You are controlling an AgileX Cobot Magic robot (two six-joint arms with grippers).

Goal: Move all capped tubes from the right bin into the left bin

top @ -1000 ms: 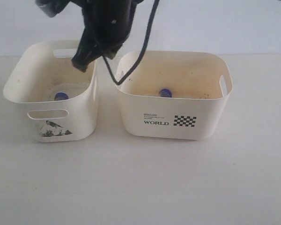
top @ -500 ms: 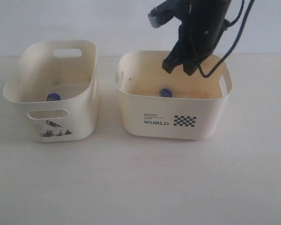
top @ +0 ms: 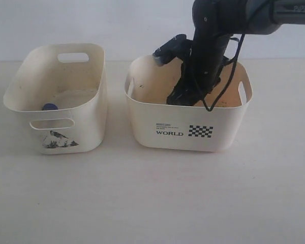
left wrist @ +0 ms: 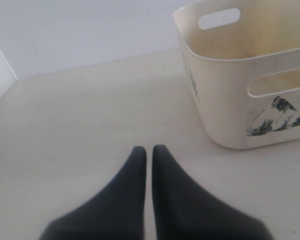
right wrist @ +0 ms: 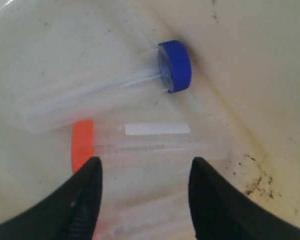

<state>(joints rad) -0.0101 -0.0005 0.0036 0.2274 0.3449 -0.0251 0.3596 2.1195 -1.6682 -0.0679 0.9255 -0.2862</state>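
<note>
My right gripper (right wrist: 146, 167) is open and low inside the right bin (top: 221, 133), the wide "WORLD" one. Its fingers (right wrist: 85, 200) straddle an orange-capped tube (right wrist: 155, 145) that lies flat on the bin floor. A blue-capped tube (right wrist: 174, 66) lies just beyond it, with its cap against the bin wall. In the exterior view the right arm (top: 206, 56) hides both tubes. The left bin (top: 86, 127), with the dark picture, holds one blue-capped tube (top: 50, 107). My left gripper (left wrist: 149, 150) is shut and empty over the table beside the left bin (left wrist: 225, 95).
The two bins stand side by side with a narrow gap between them on a pale tabletop (top: 152, 198). A dangling black cable (top: 218, 94) hangs from the right arm into the right bin. Dark specks (right wrist: 252, 175) mark the bin floor.
The right arm has swung from above the left bin across to the right bin and dropped into it. The blue-capped tube in the left bin has rolled leftward.
</note>
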